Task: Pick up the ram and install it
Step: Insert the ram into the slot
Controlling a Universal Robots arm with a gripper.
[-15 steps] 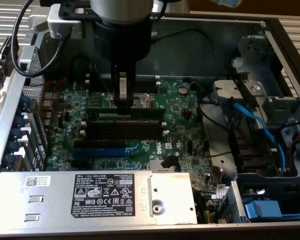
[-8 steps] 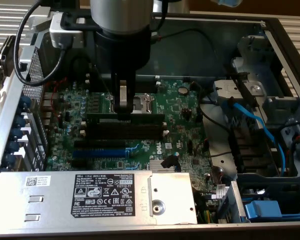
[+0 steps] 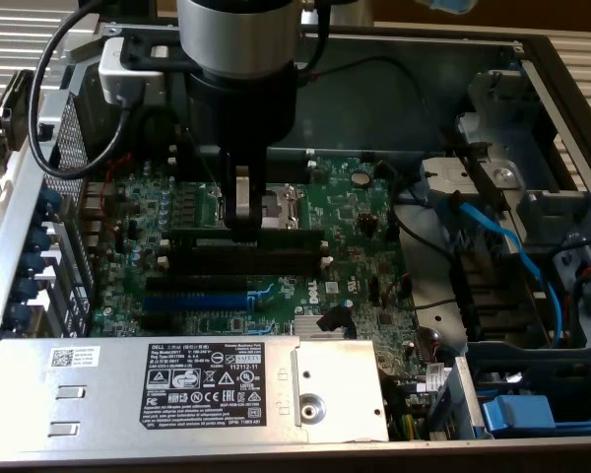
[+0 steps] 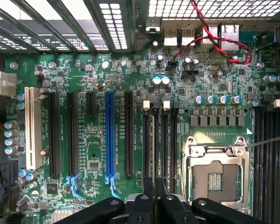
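1. The arm hangs from the upper middle of the exterior view into an open computer case (image 3: 10, 266). Its gripper (image 3: 242, 229) sits low over the green motherboard (image 3: 360, 212).
2. The claw's fingers (image 4: 147, 200) are drawn almost together with only a thin gap between them. They appear to pinch the ram (image 3: 281, 238) by its upper edge.
3. The ram stands on edge as a long dark strip near the centre of the exterior view, running from that view's left to its right. It is directly at the black memory slots (image 3: 246, 264). I cannot tell whether it is pushed fully home.
4. A blue expansion slot (image 3: 195, 299) lies just below those slots, left of centre in the exterior view.
5. In the wrist view, the fingers line up with the narrow black slots, and the CPU socket (image 4: 217, 175) is just beside them.
6. A silver power supply (image 3: 217, 379) with a black label takes the lower left of the exterior view. A blue cable (image 3: 497, 241) runs down on that view's right.
7. Red and black wires (image 4: 214, 39) loop near the rear ports.
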